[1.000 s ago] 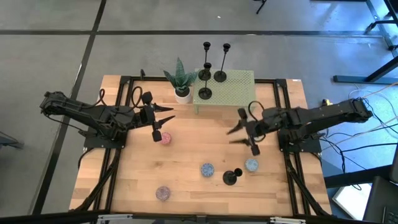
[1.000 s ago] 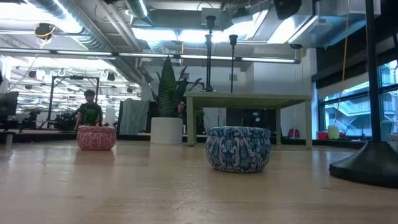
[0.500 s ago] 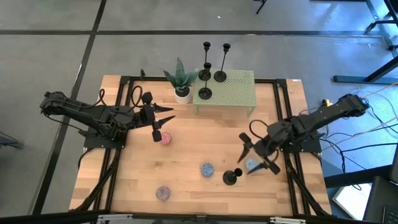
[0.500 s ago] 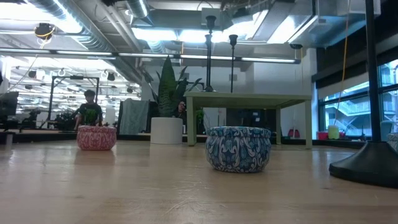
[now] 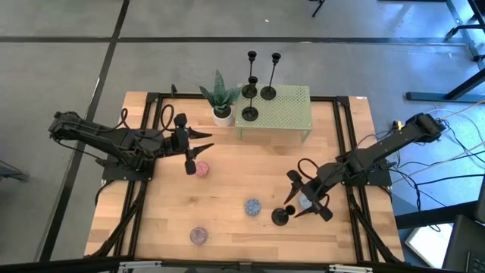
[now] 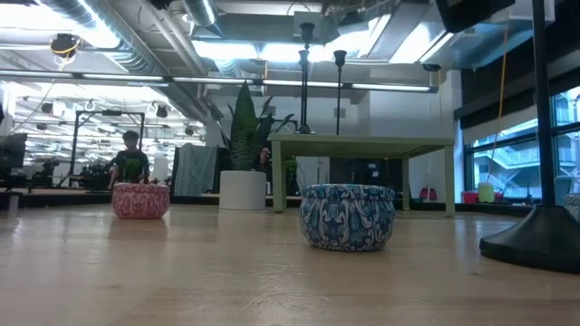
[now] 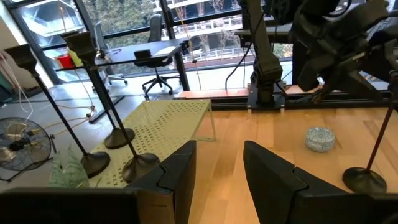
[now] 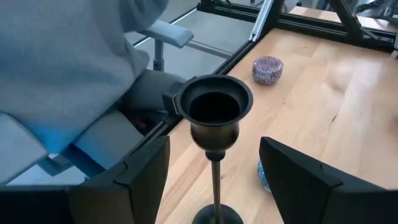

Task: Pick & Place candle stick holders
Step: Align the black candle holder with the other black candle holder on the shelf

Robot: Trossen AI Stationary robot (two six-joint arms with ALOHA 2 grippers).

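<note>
Three black candle stick holders (image 5: 258, 91) stand by their round bases on the green perforated stand (image 5: 284, 106) at the far side; they also show in the left wrist view (image 7: 106, 134). A fourth holder (image 5: 282, 216) stands upright on the table near the front. Its cup (image 8: 214, 106) shows in the right wrist view, and its base (image 6: 536, 240) in the low view. My right gripper (image 5: 298, 203) is open, with a finger on either side of this holder's stem (image 8: 215, 180), touching nothing. My left gripper (image 5: 198, 142) is open and empty, waiting at the table's left.
Small tins lie on the table: pink (image 5: 201, 169), blue (image 5: 252, 206), purple (image 5: 198, 236), and a light blue one (image 5: 306, 202) beside my right gripper. A spiky plant in a white pot (image 5: 221, 114) stands left of the green stand. A person stands far off (image 6: 130, 158).
My right gripper has gone toward the table's near edge and slightly right, down to the lone candle stick holder, turning as it went. It stays open, and its fingers now stand on either side of the holder. The holder has kept its place.
</note>
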